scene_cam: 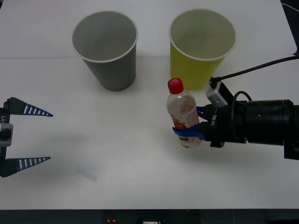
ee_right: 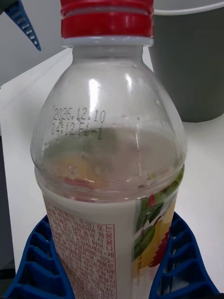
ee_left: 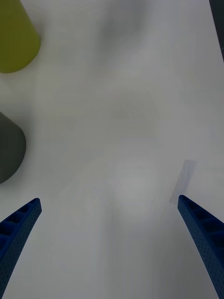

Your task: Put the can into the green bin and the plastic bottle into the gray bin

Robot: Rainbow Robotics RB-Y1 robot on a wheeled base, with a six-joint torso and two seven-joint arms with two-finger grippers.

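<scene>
A broad white matte table [scene_cam: 140,186] fills the room's foreground, its surface crossed by a faint straight seam [scene_cam: 42,57] running side to side near the far edge. A small, pale rectangular strip of clear tape or film [scene_cam: 88,173] lies flat on the near part of the tabletop. Along the table's near edge runs a dark band [scene_cam: 56,217].

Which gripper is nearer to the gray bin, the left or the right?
Left, by a small margin. The left gripper waits open at the table's left edge; the right gripper holds the plastic bottle to the right of the gray bin.
</scene>
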